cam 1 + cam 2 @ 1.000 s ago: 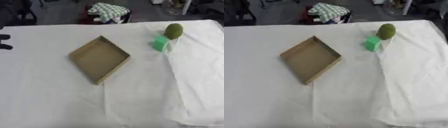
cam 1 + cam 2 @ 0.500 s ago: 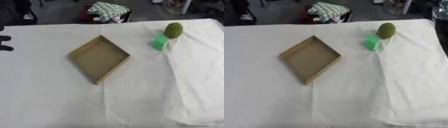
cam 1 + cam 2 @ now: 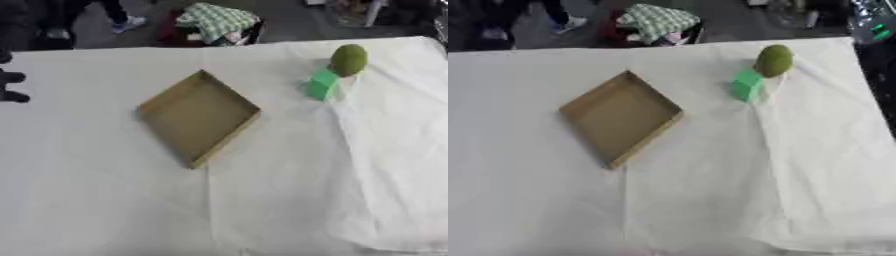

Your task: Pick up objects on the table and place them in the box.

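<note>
One white-clothed table (image 3: 105,200) fills my view. On it I see the shallow cardboard box (image 3: 199,116) lying empty, set diamond-wise. Well to its right a green block (image 3: 321,84) touches an olive-green round fruit (image 3: 348,59). My left hand (image 3: 10,85) shows at the left edge; I cannot tell its fingers' state.

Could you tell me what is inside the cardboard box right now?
Nothing shows inside the cardboard box: only its bare brown floor. The olive-green fruit and the green block lie on the white cloth to its right. The near walls hide a thin strip of floor.
</note>
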`<action>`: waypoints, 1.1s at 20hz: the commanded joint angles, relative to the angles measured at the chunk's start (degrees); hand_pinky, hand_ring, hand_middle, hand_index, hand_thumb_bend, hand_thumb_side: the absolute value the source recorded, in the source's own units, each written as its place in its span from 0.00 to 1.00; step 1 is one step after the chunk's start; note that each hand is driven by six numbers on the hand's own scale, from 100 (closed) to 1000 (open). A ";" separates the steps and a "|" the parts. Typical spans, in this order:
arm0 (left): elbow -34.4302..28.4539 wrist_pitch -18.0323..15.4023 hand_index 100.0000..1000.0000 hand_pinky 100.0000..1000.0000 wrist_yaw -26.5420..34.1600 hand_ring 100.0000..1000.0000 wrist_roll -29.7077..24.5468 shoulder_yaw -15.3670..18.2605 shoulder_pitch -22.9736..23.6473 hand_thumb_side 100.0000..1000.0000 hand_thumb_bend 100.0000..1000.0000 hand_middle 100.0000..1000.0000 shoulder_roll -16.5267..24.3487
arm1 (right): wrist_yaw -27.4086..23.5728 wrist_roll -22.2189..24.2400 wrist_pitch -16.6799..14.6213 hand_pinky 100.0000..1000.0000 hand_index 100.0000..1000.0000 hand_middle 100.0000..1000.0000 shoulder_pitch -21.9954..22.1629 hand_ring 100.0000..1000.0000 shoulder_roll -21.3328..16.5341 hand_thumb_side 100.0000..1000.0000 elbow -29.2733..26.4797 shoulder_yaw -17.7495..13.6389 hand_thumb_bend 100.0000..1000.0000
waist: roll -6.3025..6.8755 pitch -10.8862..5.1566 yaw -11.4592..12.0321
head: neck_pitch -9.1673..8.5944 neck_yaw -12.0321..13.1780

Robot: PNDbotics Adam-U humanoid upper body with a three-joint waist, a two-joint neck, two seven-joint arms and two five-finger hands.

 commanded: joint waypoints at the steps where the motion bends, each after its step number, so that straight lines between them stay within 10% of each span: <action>1: -0.56 -0.05 0.78 0.56 0.09 0.70 -0.24 0.03 -0.97 0.61 0.19 0.75 0.52 | 3.61 1.85 -0.35 0.66 0.92 0.78 -1.43 0.75 -0.40 0.26 -2.00 0.04 0.11 | 0.02 -0.69 0.07 | 0.30 -0.21; 2: -0.54 -0.05 0.78 0.56 0.11 0.70 -0.28 0.02 -0.95 0.61 0.19 0.75 0.50 | 4.42 2.47 -0.54 0.66 0.92 0.77 -1.42 0.76 -0.11 0.15 -2.21 0.08 0.35 | 0.05 -0.69 0.08 | 0.30 -0.23; 3: -0.51 -0.04 0.78 0.56 0.11 0.70 -0.32 -0.01 -0.96 0.61 0.19 0.75 0.47 | 5.28 3.26 -0.81 0.67 0.92 0.78 -1.37 0.76 0.24 0.26 -2.38 0.23 0.12 | 0.08 -0.68 0.12 | 0.30 -0.29; 22: -0.23 -0.02 0.78 0.56 0.16 0.70 -1.33 -0.36 -1.20 0.62 0.18 0.76 -0.01 | 22.79 10.11 -1.37 0.75 0.97 0.88 -0.62 0.86 2.99 0.24 -0.33 1.14 0.31 | 0.50 -0.23 0.89 | 0.30 -1.44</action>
